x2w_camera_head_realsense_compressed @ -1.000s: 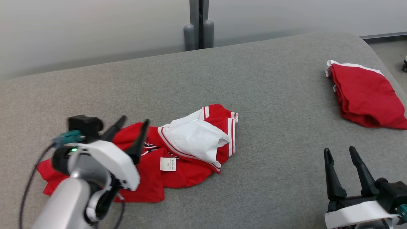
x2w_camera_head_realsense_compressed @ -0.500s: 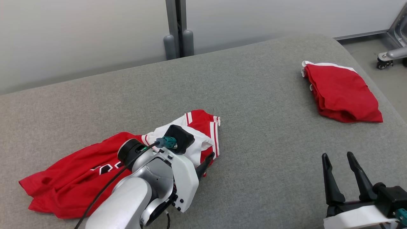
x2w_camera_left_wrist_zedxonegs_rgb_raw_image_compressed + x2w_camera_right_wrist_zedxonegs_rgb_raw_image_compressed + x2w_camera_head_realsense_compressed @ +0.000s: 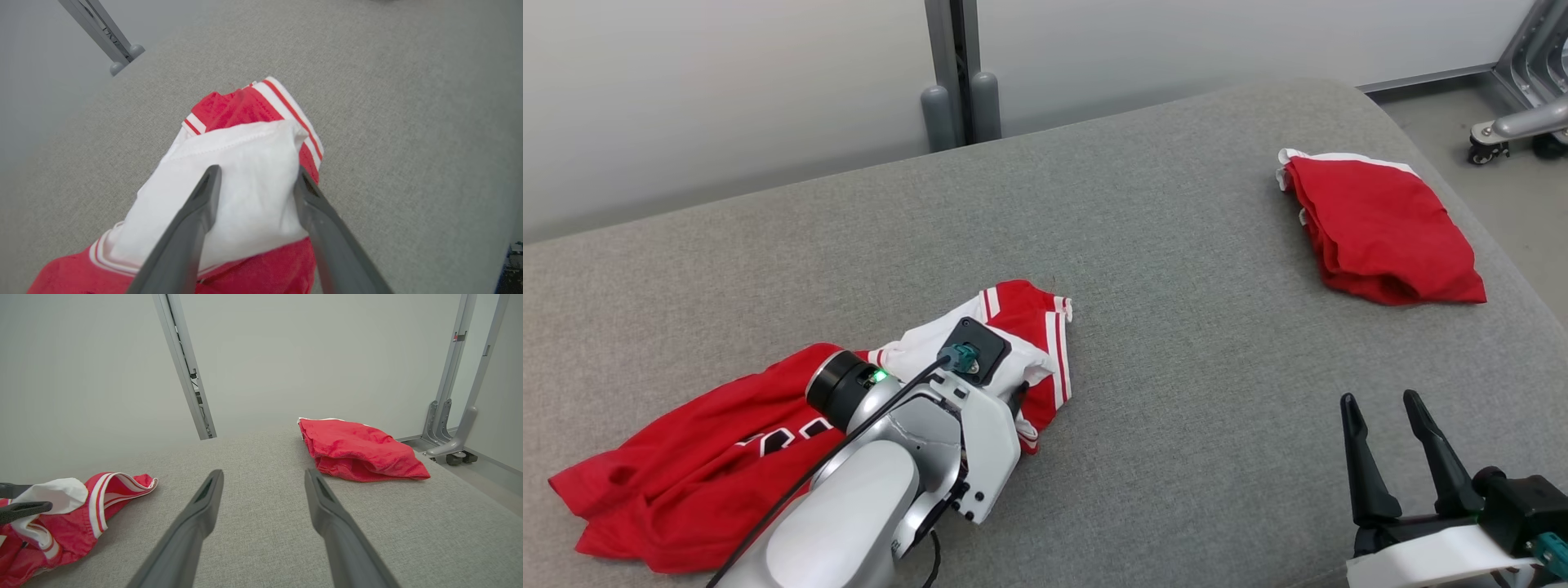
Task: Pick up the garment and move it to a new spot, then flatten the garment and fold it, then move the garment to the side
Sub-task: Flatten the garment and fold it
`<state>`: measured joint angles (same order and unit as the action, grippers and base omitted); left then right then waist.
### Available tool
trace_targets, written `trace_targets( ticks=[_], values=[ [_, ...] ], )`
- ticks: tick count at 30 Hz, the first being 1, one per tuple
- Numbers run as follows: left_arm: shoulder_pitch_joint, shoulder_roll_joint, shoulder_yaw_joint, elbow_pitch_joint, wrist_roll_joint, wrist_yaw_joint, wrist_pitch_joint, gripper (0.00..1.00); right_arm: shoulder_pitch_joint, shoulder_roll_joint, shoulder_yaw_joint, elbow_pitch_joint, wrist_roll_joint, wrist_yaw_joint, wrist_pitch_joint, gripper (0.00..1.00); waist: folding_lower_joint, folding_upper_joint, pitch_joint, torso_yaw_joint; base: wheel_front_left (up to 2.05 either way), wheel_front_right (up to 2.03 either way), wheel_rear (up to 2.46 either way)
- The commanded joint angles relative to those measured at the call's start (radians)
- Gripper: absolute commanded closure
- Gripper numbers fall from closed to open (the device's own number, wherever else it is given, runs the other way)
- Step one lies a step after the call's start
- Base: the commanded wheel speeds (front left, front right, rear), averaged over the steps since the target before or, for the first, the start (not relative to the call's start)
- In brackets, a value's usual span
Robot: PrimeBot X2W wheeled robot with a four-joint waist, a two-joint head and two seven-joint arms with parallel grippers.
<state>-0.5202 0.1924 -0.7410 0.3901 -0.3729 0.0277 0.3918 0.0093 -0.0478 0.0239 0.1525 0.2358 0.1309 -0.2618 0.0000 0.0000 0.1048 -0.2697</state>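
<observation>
In the head view, the crumpled red-and-white garment (image 3: 686, 474) is seen at the near left of the grey counter (image 3: 1176, 327), with the left arm (image 3: 915, 441) bent down over its white end. A folded red garment (image 3: 1380, 229) is set at the far right. The right tool (image 3: 1379, 397) is held spread and idle, well apart from both.

In the left wrist view, the left tool (image 3: 257, 169) is held apart, its fingers placed either side of the white fold (image 3: 245, 143), presumably so that it can be pinched and lifted.

In the right wrist view, the right tool is seen parted over bare counter.
</observation>
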Motion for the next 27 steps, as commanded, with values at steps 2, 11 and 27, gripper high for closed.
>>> trace_targets(
  ticks=[2,11,27],
  values=[
    [-0.031,-0.014,0.023,0.001,-0.005,0.017,-0.063,1.0,-0.002,-0.005,-0.007,0.002,0.007,0.0,-0.005,0.0,0.0,0.0,0.0,-0.004,0.0,0.0,0.0],
    [0.014,-0.095,0.0,-0.017,-0.047,0.015,-0.132,1.0,-0.005,-0.005,-0.015,-0.002,0.015,0.0,-0.005,0.0,0.0,0.0,0.012,-0.003,0.0,0.0,0.0],
    [0.058,-0.14,-0.252,-0.135,-0.2,0.047,-0.296,1.0,-0.032,-0.005,0.005,0.008,0.031,0.0,-0.004,0.0,0.0,0.0,0.051,-0.018,0.0,0.0,0.0]
  ],
)
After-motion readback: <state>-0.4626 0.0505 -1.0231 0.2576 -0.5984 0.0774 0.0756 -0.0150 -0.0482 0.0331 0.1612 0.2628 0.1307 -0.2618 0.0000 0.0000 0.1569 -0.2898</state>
